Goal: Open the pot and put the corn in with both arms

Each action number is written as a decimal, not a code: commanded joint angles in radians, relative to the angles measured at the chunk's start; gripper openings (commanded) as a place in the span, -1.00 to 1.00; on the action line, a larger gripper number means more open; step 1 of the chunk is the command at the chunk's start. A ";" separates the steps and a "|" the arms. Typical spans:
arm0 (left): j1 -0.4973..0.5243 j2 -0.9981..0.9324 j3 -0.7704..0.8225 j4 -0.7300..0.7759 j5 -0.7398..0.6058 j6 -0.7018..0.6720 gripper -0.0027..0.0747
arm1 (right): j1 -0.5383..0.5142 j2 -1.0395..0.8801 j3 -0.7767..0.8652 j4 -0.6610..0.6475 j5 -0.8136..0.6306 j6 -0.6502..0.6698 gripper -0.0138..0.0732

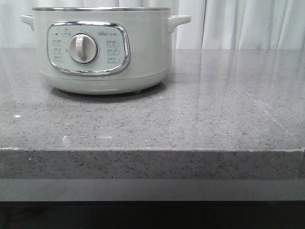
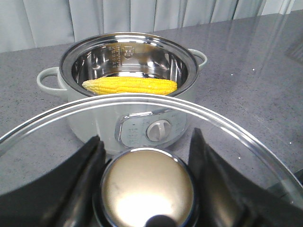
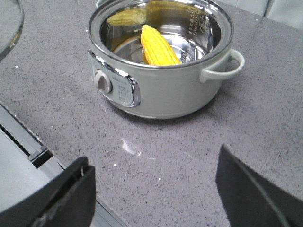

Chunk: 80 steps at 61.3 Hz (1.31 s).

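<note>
The work surface is a grey speckled stone countertop (image 1: 190,119) with a thick front edge and a polished, reflective top. Pale pleated curtains (image 1: 238,24) hang directly behind it. A lighter grey ledge (image 1: 152,189) runs below the front edge.

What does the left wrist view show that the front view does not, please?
Only the left wrist view shows the corn lying inside the open pot, and the glass lid held by its knob in the left tool. Both views show the counter's front edge. Both show the pot's dial and handles.
</note>
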 commanded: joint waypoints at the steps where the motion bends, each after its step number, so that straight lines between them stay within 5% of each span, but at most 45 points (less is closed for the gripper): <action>1: -0.007 -0.004 -0.037 -0.016 -0.143 -0.006 -0.37 | -0.005 -0.041 0.011 0.008 -0.099 0.001 0.58; 43: -0.007 -0.004 -0.037 -0.016 -0.145 -0.006 -0.37 | -0.005 -0.089 0.090 0.008 -0.180 0.001 0.58; 80: -0.007 0.346 -0.174 -0.023 -0.425 -0.006 -0.37 | -0.005 -0.089 0.090 0.008 -0.180 0.001 0.58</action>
